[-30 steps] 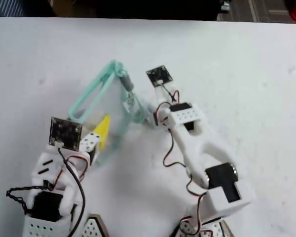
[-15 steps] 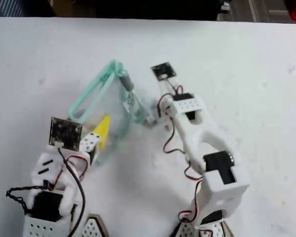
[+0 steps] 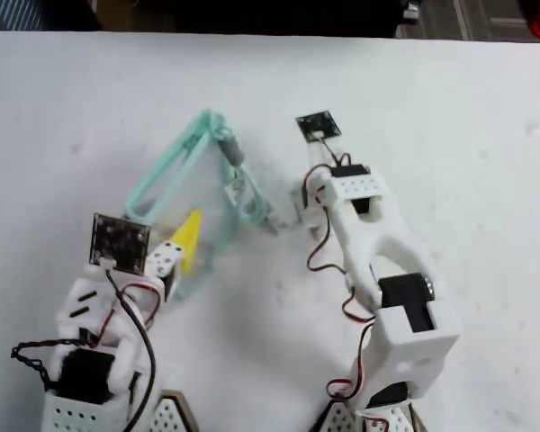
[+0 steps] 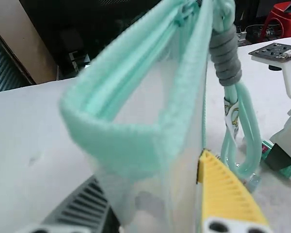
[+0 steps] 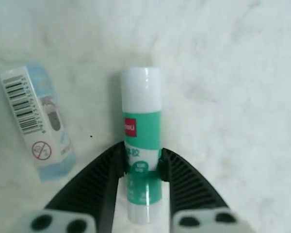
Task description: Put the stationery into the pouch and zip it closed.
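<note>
**Setting:** robotics lab or hobby workshop.

**Evidence:**
- Plain white table point(image 3: 450, 99) serving as the bench.
- Left arm point(image 3: 99, 342) and right arm point(image 3: 378, 270) in white printed plastic, with loose wiring point(image 3: 311, 261) and a bare circuit board point(image 3: 120, 241).
- Ahead of the left arm's jaws, past the table edge: a dark cluttered room with a red plastic stool point(image 4: 280, 19), a ribbed blue shutter point(image 4: 5, 68) and a tan wall panel point(image 4: 19, 39).

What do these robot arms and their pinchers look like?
The left arm and right arm are white plastic shells around black motors, strung with thin red and black wires, each carrying a small dark circuit board. The left tool has one yellow ribbed finger, one grey; the right tool's are black, ribbed.
</note>
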